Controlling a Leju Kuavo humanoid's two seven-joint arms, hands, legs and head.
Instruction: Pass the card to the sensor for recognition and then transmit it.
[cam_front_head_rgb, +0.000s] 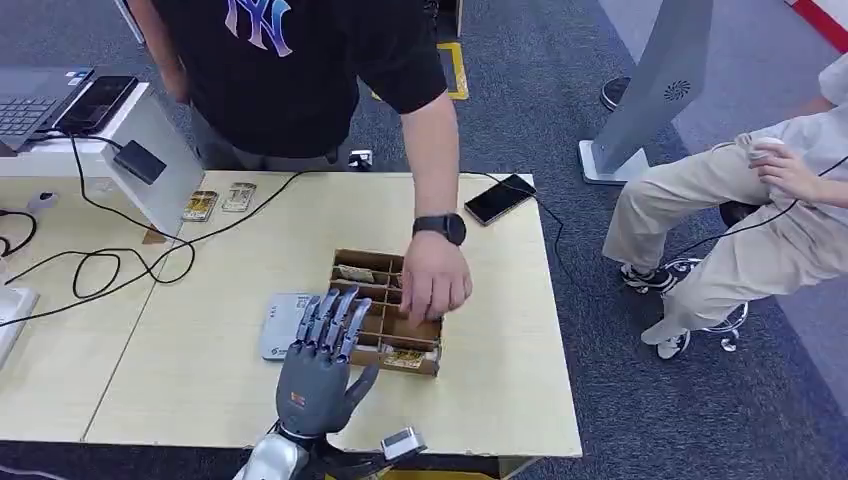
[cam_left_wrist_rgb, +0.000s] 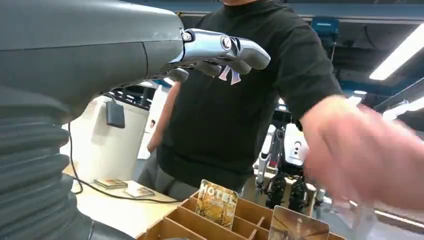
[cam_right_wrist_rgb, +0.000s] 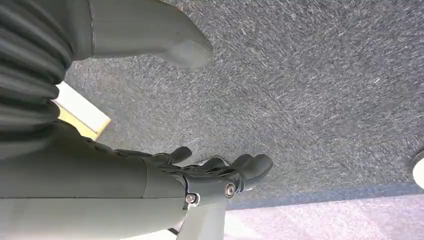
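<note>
Beyond left hand (cam_front_head_rgb: 322, 360) fingertips (cam_front_head_rgb: 335, 305): cards (cam_left_wrist_rgb: 216, 203) upright in box (cam_front_head_rgb: 375, 325), untouched.

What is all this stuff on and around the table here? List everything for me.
Table: one, pale wood, centre.
Card box: one, brown, divided, mid-table.
Cards: several, standing in box.
Sensor pad: one, grey, left of box.
Phone: one, black, far right edge.
Laptop: one, far left.
Person's hand: one, reaching into box.
Seated person: one, beige clothes, right.
Left hand: grey, fingers spread, over box edge.
Right hand: grey, hanging over carpet.
</note>
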